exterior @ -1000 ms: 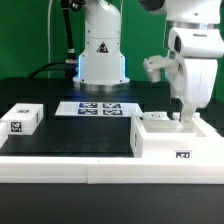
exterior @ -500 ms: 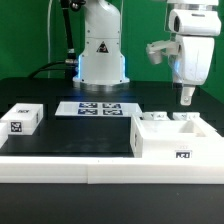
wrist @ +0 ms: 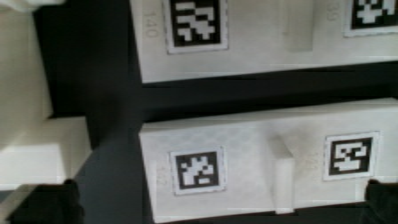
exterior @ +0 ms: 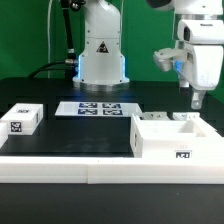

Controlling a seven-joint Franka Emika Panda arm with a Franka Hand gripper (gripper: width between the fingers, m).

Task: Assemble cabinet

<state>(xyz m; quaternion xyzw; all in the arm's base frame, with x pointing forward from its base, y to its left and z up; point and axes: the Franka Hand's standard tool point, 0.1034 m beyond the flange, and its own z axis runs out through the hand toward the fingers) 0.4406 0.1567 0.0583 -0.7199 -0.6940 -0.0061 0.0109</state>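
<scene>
The cabinet (exterior: 172, 138) is a large white box at the exterior view's right, on the black table near the front edge, with one tag on its front face. My gripper (exterior: 196, 100) hangs beyond its far side, clear of it and empty. In the wrist view the cabinet's white panels (wrist: 267, 150) with black-and-white tags fill the picture below the gripper (wrist: 199, 216). The fingers show only as dark shapes at the two lower corners, wide apart, with nothing between them.
A small white block (exterior: 20, 119) with two tags lies at the exterior view's left. The marker board (exterior: 100, 108) lies flat in front of the robot base (exterior: 102, 55). A white rim (exterior: 60, 165) borders the table's front.
The gripper has moved level away past the cabinet's far side and shifted slightly to the exterior view's right. It carries nothing. The cabinet has not moved.
</scene>
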